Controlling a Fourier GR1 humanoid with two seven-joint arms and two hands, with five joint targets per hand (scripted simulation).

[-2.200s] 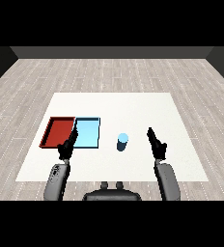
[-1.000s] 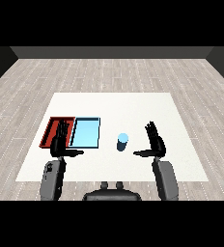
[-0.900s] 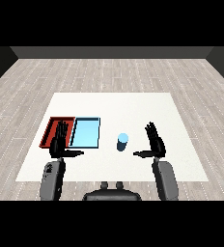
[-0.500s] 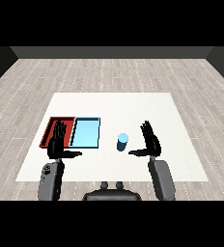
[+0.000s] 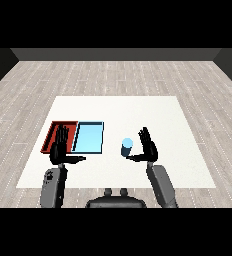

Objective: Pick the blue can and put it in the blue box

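My right hand [image 5: 148, 148], fingers spread, is just beside the upright blue can [image 5: 127, 146]; my left hand [image 5: 60, 148], also spread, overlaps the red tray [image 5: 53, 134].

We see two grey, rounded forearms, each ending in a black hand with slim fingers and a thumb: the left hand [image 5: 59, 150] and the right hand [image 5: 147, 148].

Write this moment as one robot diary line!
right hand: open, beside blue can | can: upright on table, not in blue tray | left hand: open
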